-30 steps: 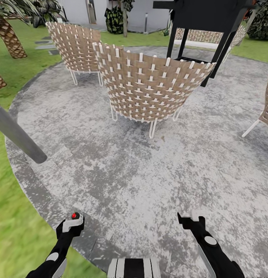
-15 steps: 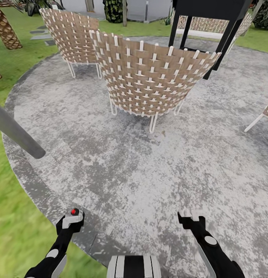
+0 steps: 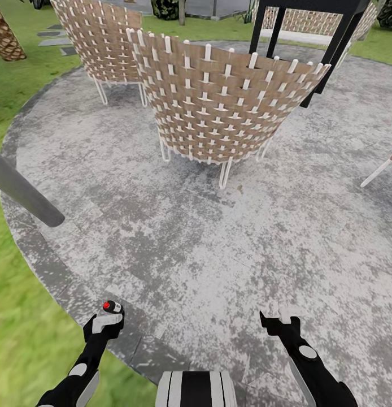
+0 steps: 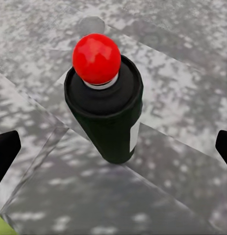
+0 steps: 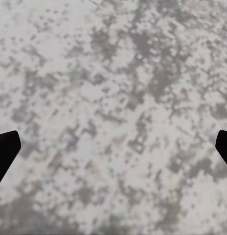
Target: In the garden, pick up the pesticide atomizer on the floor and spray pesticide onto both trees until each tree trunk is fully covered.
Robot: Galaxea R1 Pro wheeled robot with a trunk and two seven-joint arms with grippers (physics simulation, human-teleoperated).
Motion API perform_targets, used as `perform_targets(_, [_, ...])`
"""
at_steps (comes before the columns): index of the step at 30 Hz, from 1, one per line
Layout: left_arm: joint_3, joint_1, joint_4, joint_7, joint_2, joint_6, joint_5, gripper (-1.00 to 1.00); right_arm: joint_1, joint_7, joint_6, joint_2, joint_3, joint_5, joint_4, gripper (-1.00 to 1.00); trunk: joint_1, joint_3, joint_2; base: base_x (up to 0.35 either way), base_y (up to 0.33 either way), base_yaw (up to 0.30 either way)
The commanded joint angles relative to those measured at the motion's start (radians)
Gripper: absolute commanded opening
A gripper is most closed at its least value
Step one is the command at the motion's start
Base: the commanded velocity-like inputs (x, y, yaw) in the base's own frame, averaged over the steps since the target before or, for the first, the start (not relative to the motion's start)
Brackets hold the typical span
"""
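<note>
The pesticide atomizer [image 4: 106,107] is a dark can with a round red top [image 3: 108,305]. It sits at the tip of my left gripper [image 3: 107,315], on the edge of the grey paved patch [image 3: 218,243]. In the left wrist view the can stands between the two black fingertips [image 4: 5,152], which show at that picture's edges. My left gripper [image 4: 113,152] is open around it and does not hold it. My right gripper [image 3: 275,317] is open and holds nothing, with bare paving under it [image 5: 113,98]. A palm trunk is in view at the top left.
A woven tan chair [image 3: 218,102] stands straight ahead, a second one [image 3: 100,34] behind it to the left. Black table legs [image 3: 337,45] rise at the back right. A grey pole [image 3: 21,192] slants in from the left. Lawn [image 3: 21,339] borders the paving, and a palm trunk [image 3: 4,39] stands far left.
The whole view has shifted: the chairs look larger and higher in the picture, so the camera moved toward them. Both arms keep their pose, and the can stays at the left gripper.
</note>
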Motion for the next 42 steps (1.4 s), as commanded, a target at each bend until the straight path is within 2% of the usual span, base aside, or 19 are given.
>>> perform_targets(1, [-0.002, 0.0, 0.0, 0.0, 0.0, -0.003, 0.007, 1.0, 0.0, 0.0, -0.002, 0.0, -0.001, 0.0, 0.0, 1.0, 0.0, -0.001, 0.0, 0.063, -0.024, 0.015])
perform_targets(6, [-0.002, 0.0, -0.001, 0.0, 0.0, -0.004, 0.007, 1.0, 0.0, 0.0, -0.002, 0.0, 0.0, 0.0, 0.002, 1.0, 0.0, -0.001, 0.0, 0.14, -0.116, 0.157])
perform_targets(21, [0.0, 0.0, -0.001, 0.0, 0.0, -0.004, 0.007, 1.0, 0.0, 0.0, -0.002, 0.0, 0.0, 0.0, 0.002, 1.0, 0.0, -0.001, 0.0, 0.056, -0.038, 0.01])
perform_targets(39, [0.005, 0.0, -0.002, 0.0, 0.0, -0.005, 0.008, 1.0, 0.0, 0.003, -0.002, 0.0, 0.0, 0.0, 0.003, 1.0, 0.0, -0.001, 0.0, 0.004, -0.003, 0.061])
perform_targets(42, [0.003, 0.0, -0.002, 0.0, 0.001, -0.006, 0.008, 1.0, 0.0, 0.003, -0.002, 0.0, 0.0, 0.0, 0.003, 1.0, 0.001, -0.012, -0.001, 0.0, 0.0, 0.0])
